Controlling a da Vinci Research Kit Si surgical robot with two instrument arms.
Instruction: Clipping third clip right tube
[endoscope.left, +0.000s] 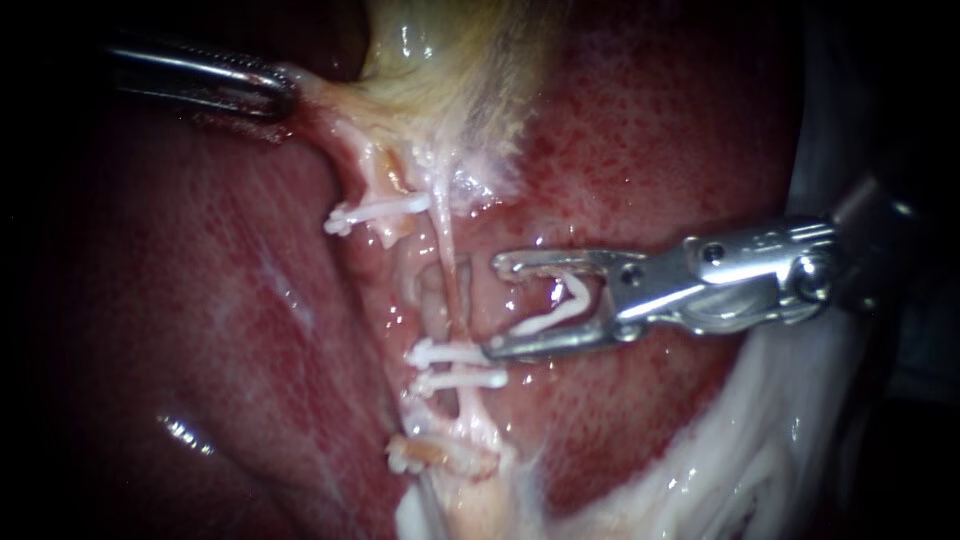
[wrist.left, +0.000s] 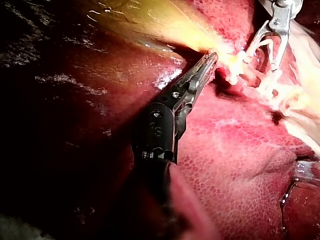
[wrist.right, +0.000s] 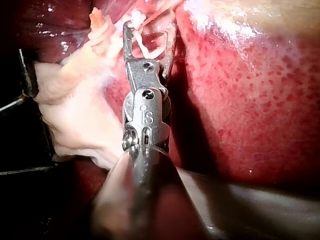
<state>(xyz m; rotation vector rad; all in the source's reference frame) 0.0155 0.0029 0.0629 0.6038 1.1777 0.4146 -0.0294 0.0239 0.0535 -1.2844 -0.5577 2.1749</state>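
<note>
My left instrument (endoscope.left: 275, 95) comes in at the upper left, its jaws shut on the pale neck of the gallbladder (endoscope.left: 440, 70); the left wrist view shows those jaws (wrist.left: 211, 56) clamped on yellowish tissue. My right instrument (endoscope.left: 497, 305) has its jaws standing wide apart with a white clip (endoscope.left: 560, 305) held between them. Their tips lie just right of the thin right tube (endoscope.left: 450, 260), which is not between them. Two white clips (endoscope.left: 455, 365) sit on that tube just below the jaws. In the right wrist view the same jaws (wrist.right: 150, 30) hold the clip (wrist.right: 145, 50).
Another clip (endoscope.left: 378, 212) crosses the left tube (endoscope.left: 350, 160) higher up, and one more (endoscope.left: 430, 455) sits low on the stump. Red liver (endoscope.left: 200, 320) surrounds the tubes. White fatty tissue (endoscope.left: 760, 430) lies at the lower right.
</note>
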